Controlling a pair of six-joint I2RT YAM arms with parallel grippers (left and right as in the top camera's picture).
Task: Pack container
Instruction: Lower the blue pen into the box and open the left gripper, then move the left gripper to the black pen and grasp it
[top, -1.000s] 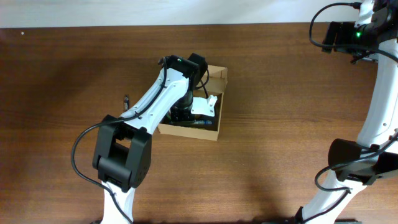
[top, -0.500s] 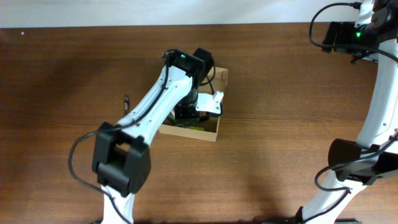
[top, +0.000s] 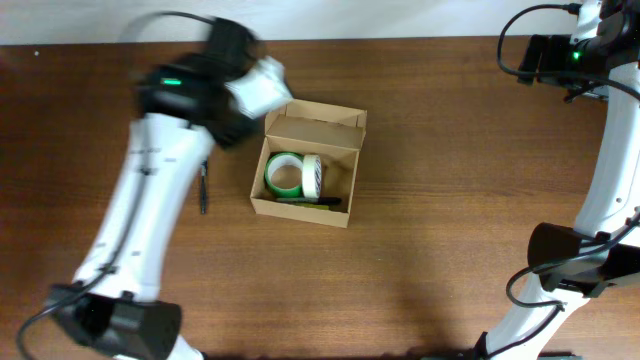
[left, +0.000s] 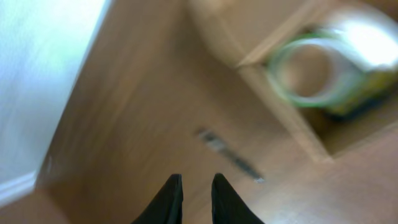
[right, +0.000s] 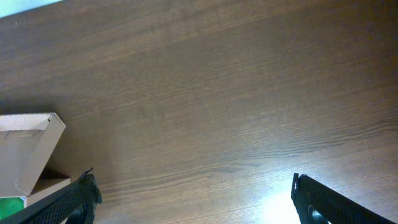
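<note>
Cardboard container (top: 297, 211) at mid-table, lid up, holds green roll (top: 283, 175), white roll (top: 313, 176) and marker (top: 310, 201); pen (top: 203, 188) outside and closing remain, I judge; my left gripper (left: 196, 180) pinched empty, right gripper (right: 191, 183) spread.

Tan cardboard container (top: 340, 215) open mid-table, flap lid raised.
</note>
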